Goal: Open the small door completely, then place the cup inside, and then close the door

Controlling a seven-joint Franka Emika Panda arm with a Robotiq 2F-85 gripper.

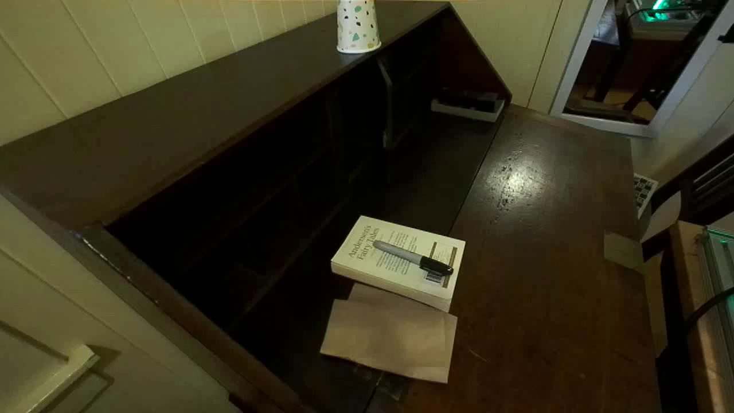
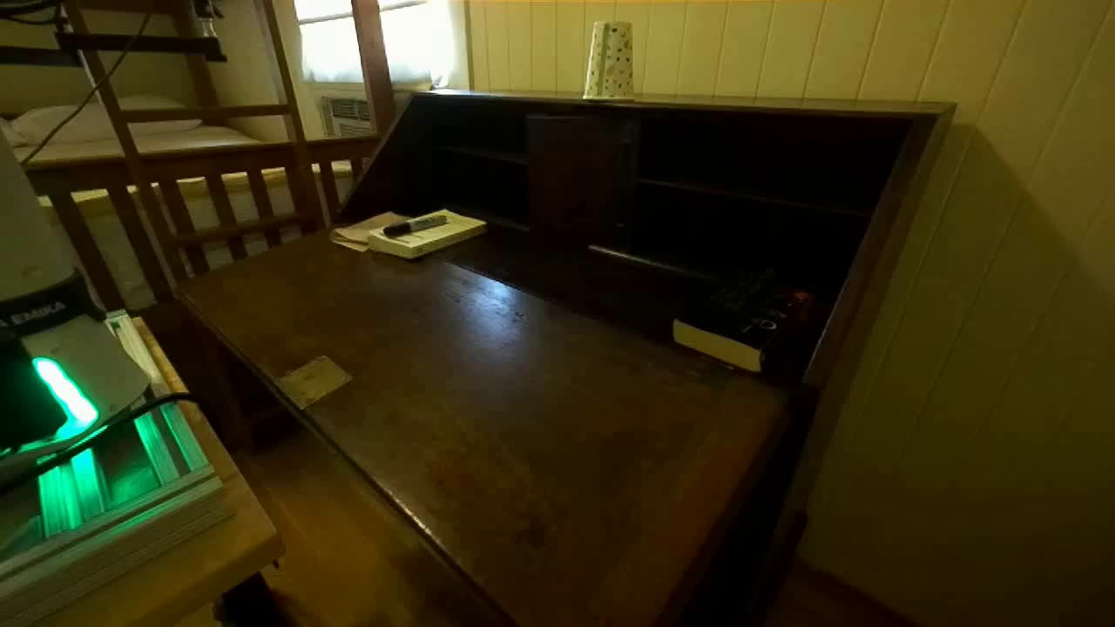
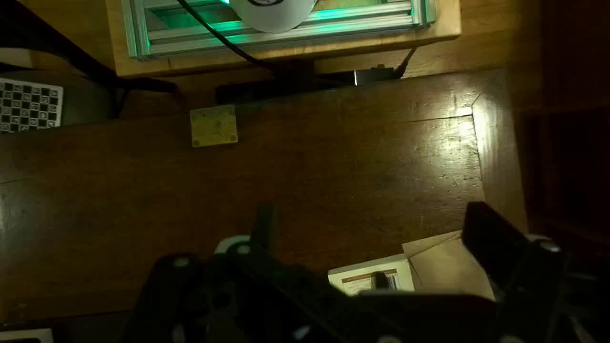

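Note:
The white speckled cup [image 1: 358, 26] [image 2: 610, 61] stands rim down on top of the dark wooden desk in both exterior views. Below it, in the shelf front, is the small door [image 2: 571, 174], a dark brown upright panel. Its paler edge [image 1: 387, 103] juts out from the shelves in an exterior view; deep shadow hides how far it stands out. My gripper [image 3: 371, 212] is visible only in the wrist view, where its two fingers stand wide apart with nothing held. Beyond them lies the desk surface; neither cup nor door shows in that view.
A white book [image 1: 395, 264] with a marker [image 1: 413, 257] on it lies beside a brown envelope [image 1: 390, 338] in front of the shelves. A black book [image 2: 740, 318] sits at the opposite end. The desk lid [image 1: 550, 275] is folded down. The arm's base [image 2: 61, 287] stands across from it.

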